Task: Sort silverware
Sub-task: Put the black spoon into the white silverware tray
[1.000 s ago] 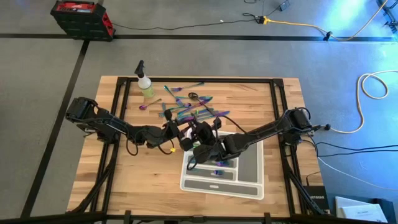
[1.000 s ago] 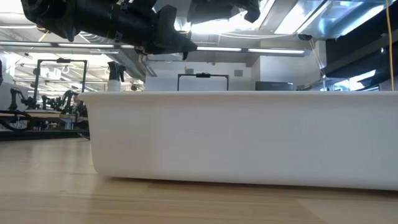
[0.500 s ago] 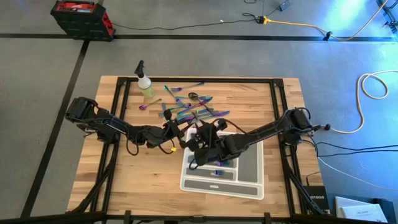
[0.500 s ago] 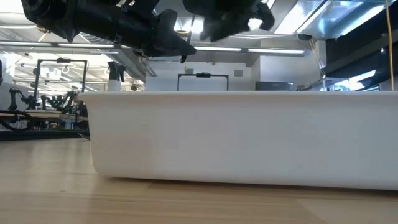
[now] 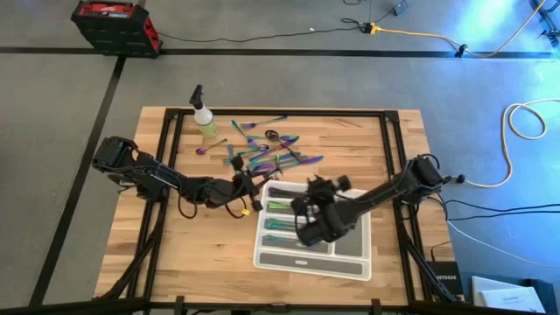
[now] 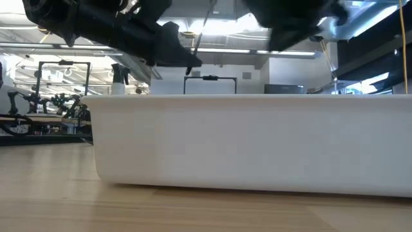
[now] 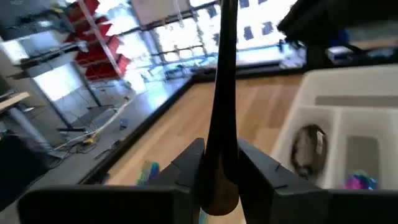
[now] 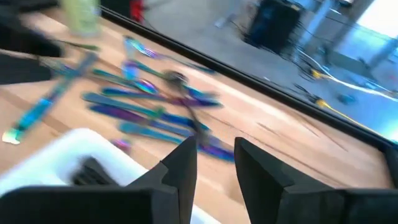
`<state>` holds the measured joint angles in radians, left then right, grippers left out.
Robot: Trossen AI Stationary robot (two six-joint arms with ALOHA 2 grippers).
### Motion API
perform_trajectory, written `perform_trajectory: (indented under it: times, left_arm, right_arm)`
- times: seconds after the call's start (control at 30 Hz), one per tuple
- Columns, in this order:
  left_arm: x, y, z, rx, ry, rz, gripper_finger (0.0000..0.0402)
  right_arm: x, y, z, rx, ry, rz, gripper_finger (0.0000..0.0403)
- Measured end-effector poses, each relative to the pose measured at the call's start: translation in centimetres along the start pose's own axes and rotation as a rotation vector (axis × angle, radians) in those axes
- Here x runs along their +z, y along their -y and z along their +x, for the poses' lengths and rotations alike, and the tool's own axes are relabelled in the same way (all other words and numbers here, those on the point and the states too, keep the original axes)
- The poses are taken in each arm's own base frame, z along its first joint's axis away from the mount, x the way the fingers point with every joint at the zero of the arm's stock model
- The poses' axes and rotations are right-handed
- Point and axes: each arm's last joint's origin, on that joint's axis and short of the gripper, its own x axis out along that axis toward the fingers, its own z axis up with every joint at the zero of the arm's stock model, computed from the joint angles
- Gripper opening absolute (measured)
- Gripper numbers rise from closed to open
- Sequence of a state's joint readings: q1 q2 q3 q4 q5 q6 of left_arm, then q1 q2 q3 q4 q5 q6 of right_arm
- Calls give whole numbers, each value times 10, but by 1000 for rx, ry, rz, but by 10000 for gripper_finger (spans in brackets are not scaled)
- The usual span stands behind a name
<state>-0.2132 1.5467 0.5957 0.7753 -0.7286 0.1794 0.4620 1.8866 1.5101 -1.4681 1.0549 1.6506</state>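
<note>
So the left tool [image 7: 219,163] is clamped on a dark slim utensil [image 7: 222,93], handle pinched and standing upright, hovering just off the tray [image 5: 354,265] at its 9 o'clock edge. The right tool [image 8: 214,163] sits over the tray middle, fingers apart, nothing in them. The loose silverware pile [image 5: 267,153] lies on the desk [image 5: 175,254] at the tray's 12 o'clock. My take: bring the utensil low over the matching compartment, lay it flat, then let go, keeping clear of the right arm.
</note>
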Motion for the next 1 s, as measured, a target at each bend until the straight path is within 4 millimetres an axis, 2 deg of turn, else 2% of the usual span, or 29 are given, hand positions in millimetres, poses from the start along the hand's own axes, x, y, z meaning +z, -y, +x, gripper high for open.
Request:
perform_trajectory:
  times: [0.13,0.23,0.43,0.63,1.0]
  left_arm:
    - [-4,-1,8,-104,-83,5,57]
    - [-5,-4,16,-165,-163,23,57]
    - [2,-8,34,-279,-259,120,57]
    - [5,1,54,-371,-413,236,56]
    - [5,14,103,-468,-631,241,56]
  right_arm:
    - [-9,12,-14,-7,-16,19,92]
    - [-7,22,-20,0,-54,19,92]
    - [-15,35,-21,-11,-80,8,92]
    - [-21,38,-16,-36,-128,-36,92]
    - [-24,39,-16,-46,-169,-73,92]
